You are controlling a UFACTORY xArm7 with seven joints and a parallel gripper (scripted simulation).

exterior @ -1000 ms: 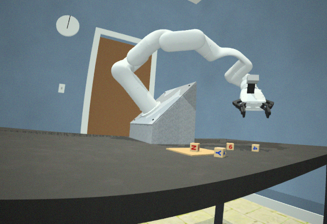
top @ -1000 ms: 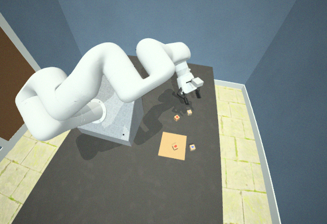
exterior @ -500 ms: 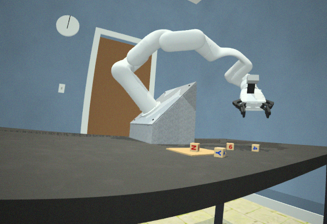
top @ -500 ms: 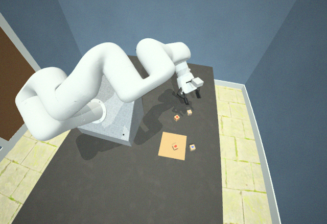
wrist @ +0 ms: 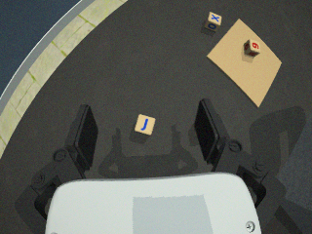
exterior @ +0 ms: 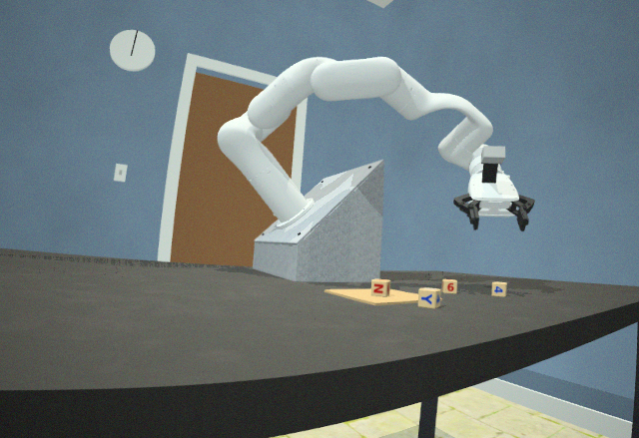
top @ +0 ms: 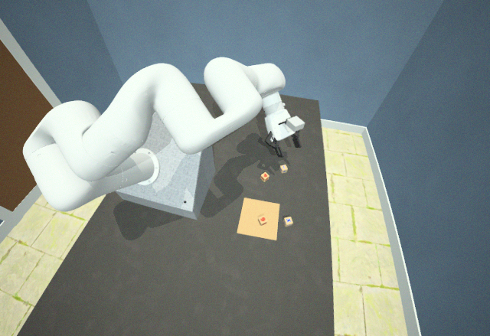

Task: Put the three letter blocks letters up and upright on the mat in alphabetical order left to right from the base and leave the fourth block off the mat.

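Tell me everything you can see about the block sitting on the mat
The block is a small, light wood-coloured cube lying flat on the tan mat, towards the mat's edge nearest the blue-marked block. Its top carries a red mark, too small to read from above; one side face shows a red N in the exterior view. Nothing else touches it, and the open gripper hangs well away.
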